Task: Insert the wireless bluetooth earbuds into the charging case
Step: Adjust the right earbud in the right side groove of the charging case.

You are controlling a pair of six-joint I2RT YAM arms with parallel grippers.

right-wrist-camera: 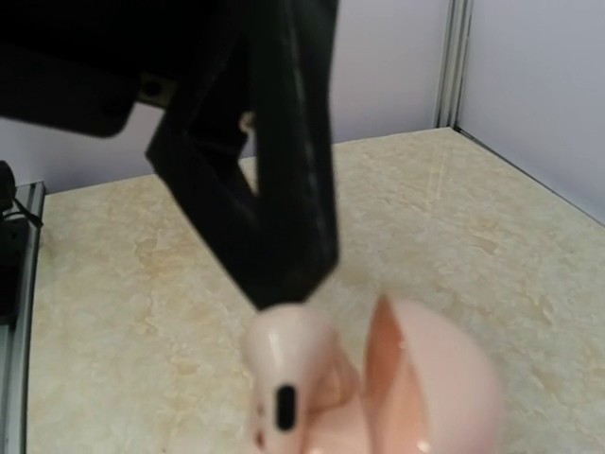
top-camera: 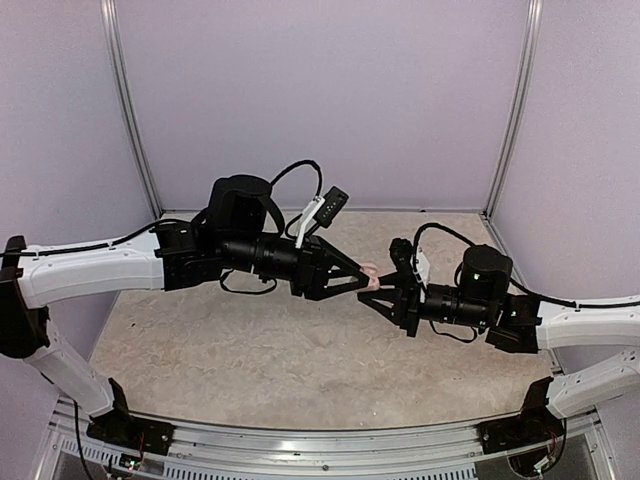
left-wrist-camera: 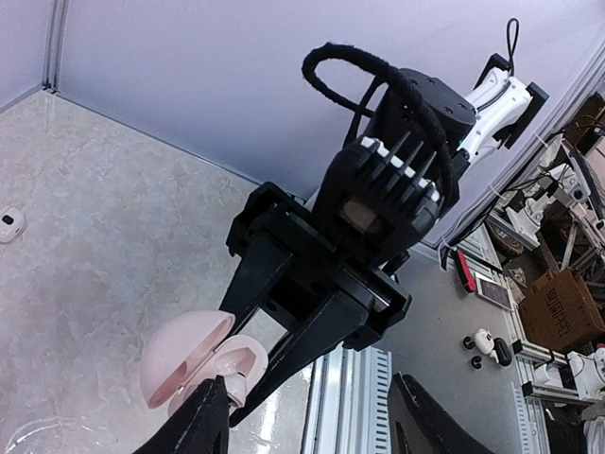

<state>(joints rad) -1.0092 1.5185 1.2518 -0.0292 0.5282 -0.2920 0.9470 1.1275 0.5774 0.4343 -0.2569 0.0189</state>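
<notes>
Earbud [right-wrist-camera: 284, 374], pale pink w/ dark spot, beside left gripper's fingertip; right gripper [top-camera: 385, 292] clamps open pink case [left-wrist-camera: 194, 364].

No legible text, labels or numbers anywhere.

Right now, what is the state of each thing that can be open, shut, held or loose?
charging case: lid open, held up off the table between both arms.
earbud: not pinched by the left end effector, at the case's opening, not yet seated.
right end effector: closed on the case.
second earbud: lying loose on the table.
</notes>
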